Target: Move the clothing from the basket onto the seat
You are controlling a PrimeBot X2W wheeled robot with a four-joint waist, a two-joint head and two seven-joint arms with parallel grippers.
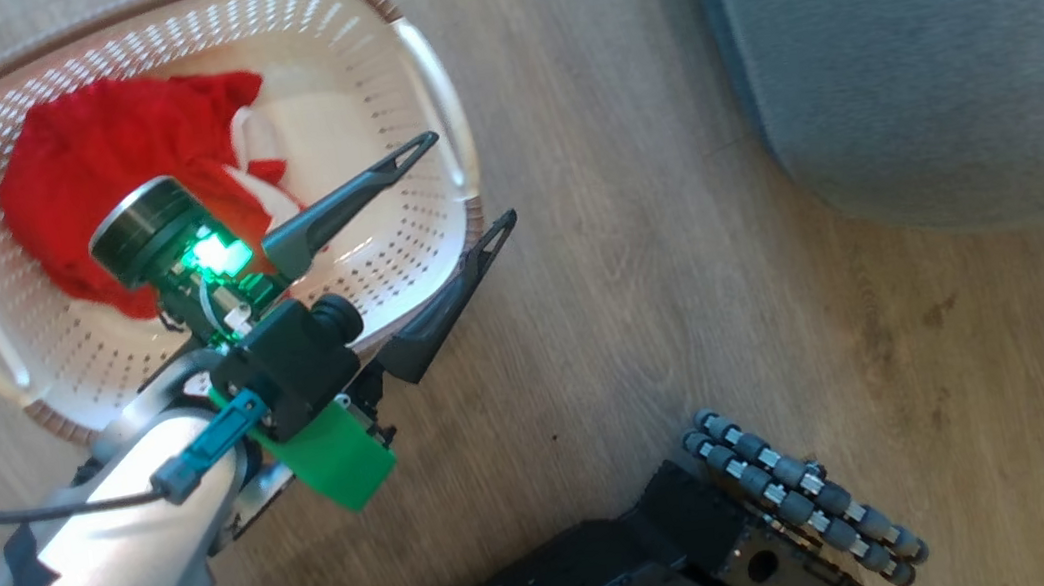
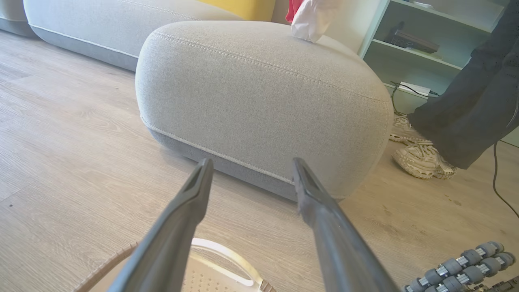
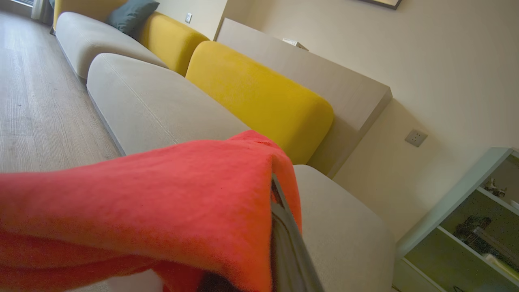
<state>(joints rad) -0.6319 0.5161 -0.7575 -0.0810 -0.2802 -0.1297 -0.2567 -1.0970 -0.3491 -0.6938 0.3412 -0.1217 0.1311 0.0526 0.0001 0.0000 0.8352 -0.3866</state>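
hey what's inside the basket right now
Red clothing with white trim lies bunched in the basket. The left gripper hangs open above, hiding part of the pile.

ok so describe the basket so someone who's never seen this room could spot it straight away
On the wood floor, to the robot's left of the big grey seat, the basket sits beneath the open left pincer. It is a rounded cream plastic tub full of small holes, with a brown woven-look rim and white side handles, and red clothing lying inside sets it apart.
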